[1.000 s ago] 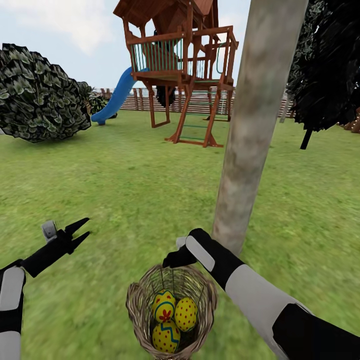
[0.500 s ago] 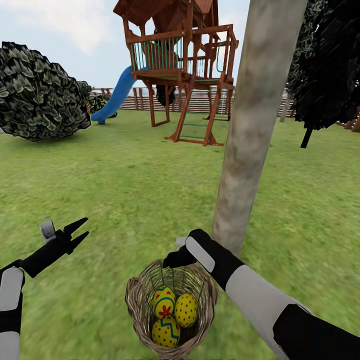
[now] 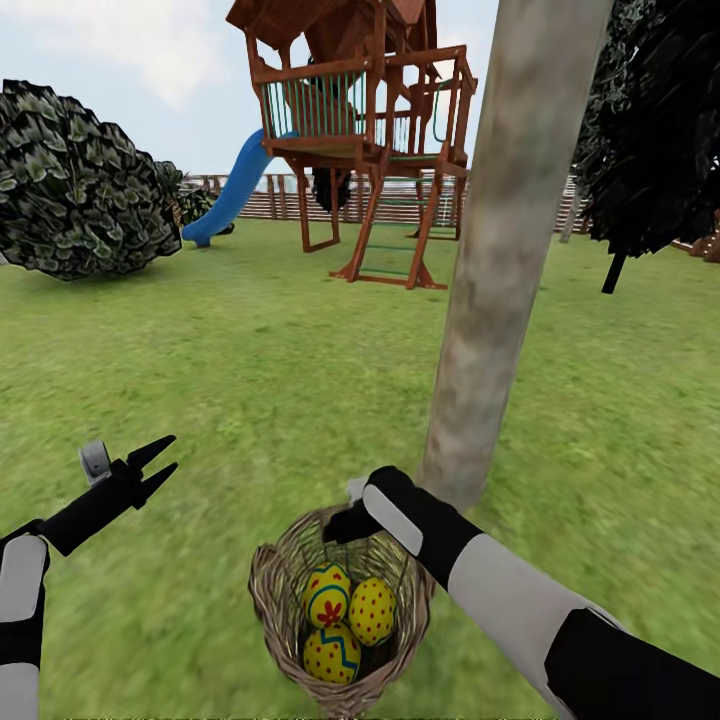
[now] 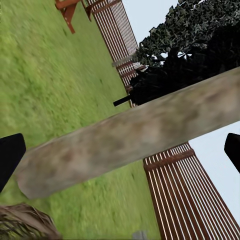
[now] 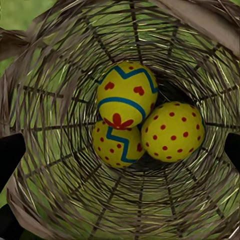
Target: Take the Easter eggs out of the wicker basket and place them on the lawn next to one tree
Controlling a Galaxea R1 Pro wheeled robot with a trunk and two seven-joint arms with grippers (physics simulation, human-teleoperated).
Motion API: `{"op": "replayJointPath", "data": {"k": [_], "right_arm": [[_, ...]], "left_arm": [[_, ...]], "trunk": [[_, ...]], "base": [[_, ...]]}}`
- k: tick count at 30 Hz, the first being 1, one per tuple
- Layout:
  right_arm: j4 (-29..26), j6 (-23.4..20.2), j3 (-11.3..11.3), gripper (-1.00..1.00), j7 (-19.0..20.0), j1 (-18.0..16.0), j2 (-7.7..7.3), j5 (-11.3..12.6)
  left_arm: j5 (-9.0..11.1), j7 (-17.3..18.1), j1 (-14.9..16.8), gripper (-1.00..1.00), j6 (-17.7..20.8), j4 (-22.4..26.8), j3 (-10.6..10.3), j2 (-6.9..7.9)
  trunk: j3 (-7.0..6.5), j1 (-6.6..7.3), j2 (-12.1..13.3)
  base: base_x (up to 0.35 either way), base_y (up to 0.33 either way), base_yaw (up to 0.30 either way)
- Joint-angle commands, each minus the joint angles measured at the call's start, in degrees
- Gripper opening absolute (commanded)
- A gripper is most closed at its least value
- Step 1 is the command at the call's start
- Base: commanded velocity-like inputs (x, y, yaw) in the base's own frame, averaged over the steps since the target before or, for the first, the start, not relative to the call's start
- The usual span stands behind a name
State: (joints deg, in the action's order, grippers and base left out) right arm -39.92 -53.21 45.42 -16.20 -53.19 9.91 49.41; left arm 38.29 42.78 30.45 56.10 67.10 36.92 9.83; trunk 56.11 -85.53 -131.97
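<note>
Eggs: All three Easter eggs [image 3: 345, 615] lay bunched in the bottom of the wicker basket [image 3: 275, 610], directly below the right jaws; none had been lifted out.
Egg markings: The flower egg [image 5: 126, 95] sat on top, touching the dotted egg [image 5: 172, 131] and the zigzag egg [image 5: 116, 145] under it.
Basket: It stood on the lawn [image 3: 250, 370] just beside the foot of the tree [image 3: 495, 260], its far rim right under the right gripper [image 3: 338, 522].
Right jaws: They hung over the basket mouth, finger edges [image 5: 10, 157] set wide at both sides of the wrist view, holding nothing.
Left jaws: The left gripper [image 3: 157, 466] was parted and empty, well off to the side of the basket above bare grass, and pointed at the trunk [image 4: 130, 140].
Progress: No egg had reached the grass; judging by this, the whole job of taking out and placing remained, though the chosen tree was already near.
Beyond: A play tower [image 3: 350, 120], a blue slide [image 3: 232, 195], a slat fence [image 4: 185, 200] and a round bush [image 3: 85, 185] ringed the garden.
</note>
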Motion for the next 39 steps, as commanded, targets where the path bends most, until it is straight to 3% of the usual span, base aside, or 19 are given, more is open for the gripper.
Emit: {"op": "replayJointPath", "data": {"k": [1,10,19,31,39], "right_arm": [[-0.16,-0.05,0.19,1.0,-0.52,-0.07,-0.02,0.6],[-2.28,-0.12,2.3,1.0,-0.33,0.17,-0.22,0.6],[-2.34,-0.14,2.48,1.0,-0.33,0.28,-0.28,0.68],[-2.02,-0.14,2.48,1.0,-0.5,0.28,-0.33,0.62],[-1.5,0.03,2.42,1.0,-0.62,0.28,-0.33,0.82]], "left_arm": [[-0.15,0.28,0.05,1.0,0.24,-0.04,0.09,0.0],[-0.15,0.28,0.05,1.0,0.24,-0.39,0.09,0.01],[-0.1,0.28,0.05,1.0,0.31,-0.48,0.09,0.01],[-0.06,0.28,0.05,1.0,0.33,-0.53,0.1,-0.06],[-0.06,0.28,0.05,1.0,0.33,-0.49,0.09,-0.12]], "trunk": [[0.24,-0.21,-0.44],[1.85,-2.19,-4.05],[3.79,-4.17,-7.66],[4.02,-4.17,-7.66],[4.02,-4.17,-7.66]], "base": [[0.0,0.0,0.0],[0.0,0.0,0.0],[0.0,0.0,0.115],[0.006,0.0,0.068],[0.231,0.0,0.0]]}}
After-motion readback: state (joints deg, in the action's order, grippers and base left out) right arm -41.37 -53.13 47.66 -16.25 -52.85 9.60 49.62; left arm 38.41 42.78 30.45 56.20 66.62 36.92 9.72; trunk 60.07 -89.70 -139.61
